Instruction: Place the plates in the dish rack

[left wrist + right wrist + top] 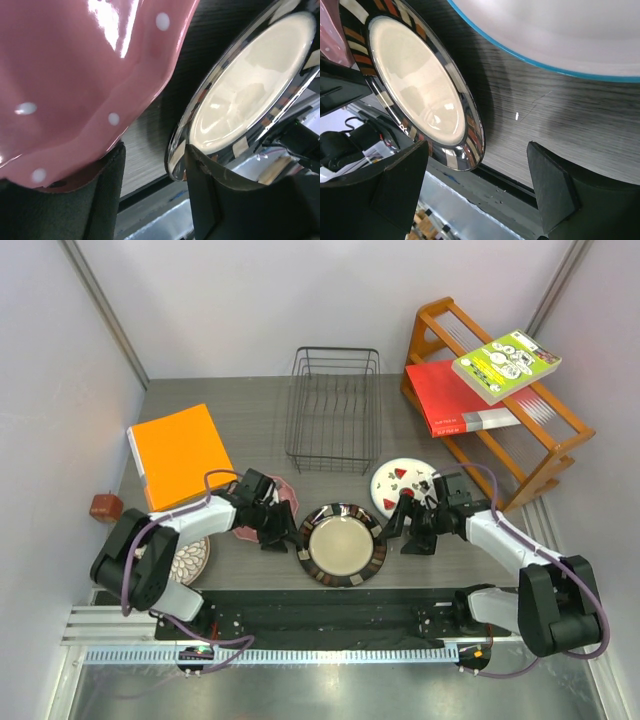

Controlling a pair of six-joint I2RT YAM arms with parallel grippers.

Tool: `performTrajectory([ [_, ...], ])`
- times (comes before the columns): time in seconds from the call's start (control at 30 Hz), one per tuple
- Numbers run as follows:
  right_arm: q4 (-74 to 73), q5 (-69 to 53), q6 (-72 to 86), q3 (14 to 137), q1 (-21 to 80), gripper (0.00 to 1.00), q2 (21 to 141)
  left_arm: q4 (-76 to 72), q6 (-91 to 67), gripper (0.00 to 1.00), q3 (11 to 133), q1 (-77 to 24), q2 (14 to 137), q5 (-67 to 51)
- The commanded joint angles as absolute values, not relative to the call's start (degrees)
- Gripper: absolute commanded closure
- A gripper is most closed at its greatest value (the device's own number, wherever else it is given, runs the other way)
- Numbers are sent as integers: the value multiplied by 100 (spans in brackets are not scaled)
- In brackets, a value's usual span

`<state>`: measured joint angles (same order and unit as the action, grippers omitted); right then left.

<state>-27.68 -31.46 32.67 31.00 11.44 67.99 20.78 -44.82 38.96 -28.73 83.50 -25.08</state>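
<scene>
Lab cell, white partition walls point(300, 300)

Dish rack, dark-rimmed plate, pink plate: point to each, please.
dish rack point(333, 408), top view, slot prongs at its middle.
dark-rimmed plate point(341, 543), top view, cream centre.
pink plate point(75, 70), left wrist view, glossy dotted face.

The pink scalloped plate point(75, 65), dotted white, fills the view from 9 to 12 o'clock. Its wavy rim overlaps the tip of one black finger point(102, 200) of the left claw point(154, 152) at 7 o'clock. The dark-rimmed plate point(250, 85), glossy with a cream centre, runs from 1 toward 4 o'clock. The other finger rises at 5 o'clock against its nearest edge, possibly touching it. The fingers stand apart with only dark wood-grain desk point(150, 125) between them. The two plates lie near each other, apart.
</scene>
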Motion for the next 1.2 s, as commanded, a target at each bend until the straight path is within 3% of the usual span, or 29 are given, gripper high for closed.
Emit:
performTrajectory([
  [0.0, -2059, -3585, 3805, 2857, 1143, 15, 6943, 1741, -4518, 51, 4166, -3006, 8788, -2636],
  [0.1, -1811, -3647, 4068, 2690, 1151, 15, 7057, 1574, -4526, 61, 4245, -3085, 9035, -2742],
  [0.23, -1310, -3823, 4271, 2462, 1169, 15, 7224, 1764, -4194, 86, 4420, -3094, 9228, -2935],
  [0.3, -1214, -3858, 4333, 2391, 1186, 14, 7225, 1933, -3913, 92, 4508, -3085, 9298, -2988],
  [0.33, -1187, -3858, 4342, 2373, 1204, 14, 7251, 1986, -3868, 100, 4517, -3076, 9308, -3032],
  [0.73, -309, -4192, 4816, 2268, 1388, 17, 7734, 791, -4201, 100, 3727, -2900, 8798, -4140],
  [1.0, 878, -4702, 5194, 2285, 2364, 25, 7428, 1563, -3604, 100, 4227, -2909, 9009, -3973],
  [1.17, 528, -4553, 4993, 2399, 2391, 30, 7102, 1644, -3568, 100, 4219, -2909, 8807, -3701],
])
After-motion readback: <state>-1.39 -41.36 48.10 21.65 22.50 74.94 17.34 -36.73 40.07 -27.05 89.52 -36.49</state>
